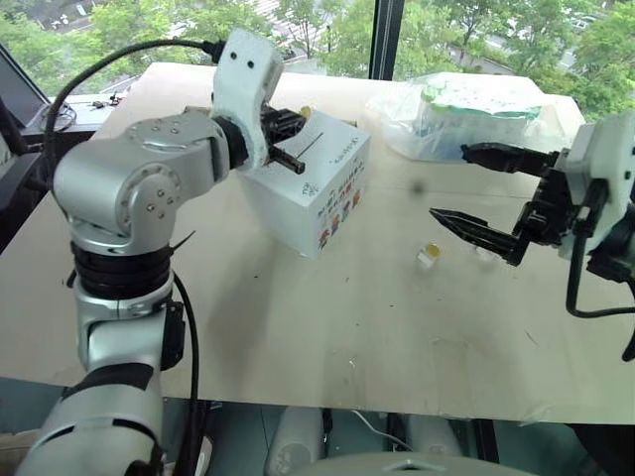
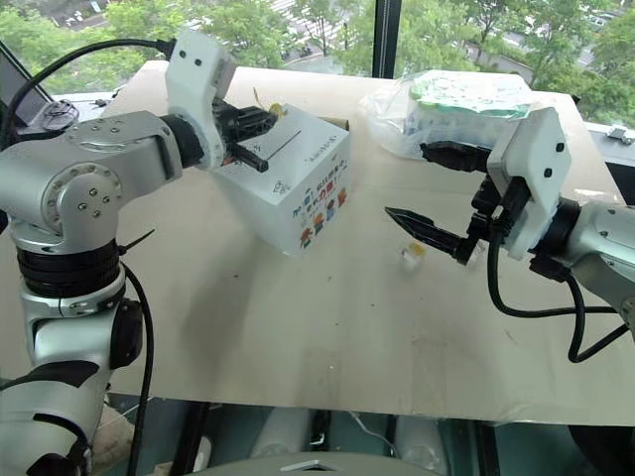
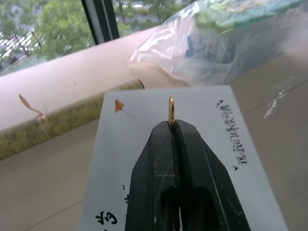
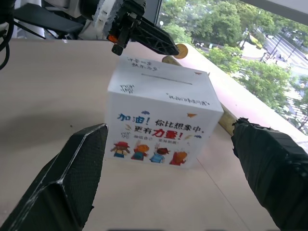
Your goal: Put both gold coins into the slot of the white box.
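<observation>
We clamp one coin [image 3: 171,110] in the left gripper [image 3: 173,126] above the box [image 4: 159,125]; right gripper [image 1: 474,190] spread, empty. Next: align with the slot [image 4: 166,80] below.

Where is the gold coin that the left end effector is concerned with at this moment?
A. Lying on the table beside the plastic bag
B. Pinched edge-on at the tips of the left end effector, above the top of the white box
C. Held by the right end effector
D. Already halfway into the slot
B: the left end effector is shut on a gold coin, which stands edge-on above the white box, not yet in the slot.
</observation>
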You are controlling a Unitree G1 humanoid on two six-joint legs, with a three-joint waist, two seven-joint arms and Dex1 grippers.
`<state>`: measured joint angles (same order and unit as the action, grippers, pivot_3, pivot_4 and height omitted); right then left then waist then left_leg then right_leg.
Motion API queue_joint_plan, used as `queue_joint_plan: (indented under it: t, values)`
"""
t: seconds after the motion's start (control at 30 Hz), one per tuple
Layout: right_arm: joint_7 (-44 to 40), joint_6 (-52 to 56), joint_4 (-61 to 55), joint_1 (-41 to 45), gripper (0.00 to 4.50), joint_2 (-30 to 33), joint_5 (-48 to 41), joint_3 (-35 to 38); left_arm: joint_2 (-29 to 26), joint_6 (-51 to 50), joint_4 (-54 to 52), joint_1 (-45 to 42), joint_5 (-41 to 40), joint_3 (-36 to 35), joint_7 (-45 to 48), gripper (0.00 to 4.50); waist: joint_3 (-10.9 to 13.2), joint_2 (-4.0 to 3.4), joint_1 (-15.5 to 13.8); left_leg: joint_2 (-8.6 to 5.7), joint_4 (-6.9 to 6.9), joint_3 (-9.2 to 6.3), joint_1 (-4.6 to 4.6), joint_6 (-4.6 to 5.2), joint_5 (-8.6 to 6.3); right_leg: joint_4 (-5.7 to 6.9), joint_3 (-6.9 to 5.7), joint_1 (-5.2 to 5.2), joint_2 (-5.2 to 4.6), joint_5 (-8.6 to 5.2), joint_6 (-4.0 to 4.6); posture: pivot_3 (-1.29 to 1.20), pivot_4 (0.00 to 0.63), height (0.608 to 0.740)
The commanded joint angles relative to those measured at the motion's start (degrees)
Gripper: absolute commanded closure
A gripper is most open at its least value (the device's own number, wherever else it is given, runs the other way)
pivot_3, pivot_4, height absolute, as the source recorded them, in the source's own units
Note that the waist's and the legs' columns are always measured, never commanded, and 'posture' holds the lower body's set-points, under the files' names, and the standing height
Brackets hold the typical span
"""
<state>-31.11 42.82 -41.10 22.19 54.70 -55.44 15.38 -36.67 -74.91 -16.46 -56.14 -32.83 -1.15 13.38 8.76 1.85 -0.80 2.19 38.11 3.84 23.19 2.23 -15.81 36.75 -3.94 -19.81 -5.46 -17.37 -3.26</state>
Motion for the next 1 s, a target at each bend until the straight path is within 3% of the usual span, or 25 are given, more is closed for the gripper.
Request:
queue_joint_plan:
  t: [0.03, 0.47, 1.0]
  values:
    - [-0.60, -0.78, -0.12, -0.30, 0.06, 0.28, -1.27, 4.05, -0.97, -1.42, -2.04, -0.05, 2.03, 0.83, -0.10, 4.50, 0.01, -0.01, 0.00, 0.00, 0.00, 0.01, -0.01, 0.00, 0.00, 0.00, 0.01, 0.00, 0.00, 0.00, 0.00, 0.00, 0.150, 0.740]
    - [-1.49, -0.29, -0.09, -1.43, 0.06, 1.08, -1.66, 4.64, 4.03, -8.02, -3.46, 1.70, 1.28, -1.74, 1.08, 4.50, 0.02, 0.01, -0.18, -0.02, 0.06, 0.00, -0.02, 0.00, 0.00, 0.02, -0.01, 0.03, -0.04, 0.00, 0.00, 0.00, 0.150, 0.740]
    - [-6.24, -1.91, -1.67, -4.28, 0.06, 2.32, -1.59, 7.95, 7.46, -10.91, -1.25, 0.99, 6.21, -2.46, -1.56, 4.50, 0.02, 0.01, -0.14, -0.03, 0.09, 0.01, -0.22, 0.00, 0.00, 0.07, 0.05, 0.20, -0.04, 0.00, -0.01, 0.00, 0.150, 0.740]
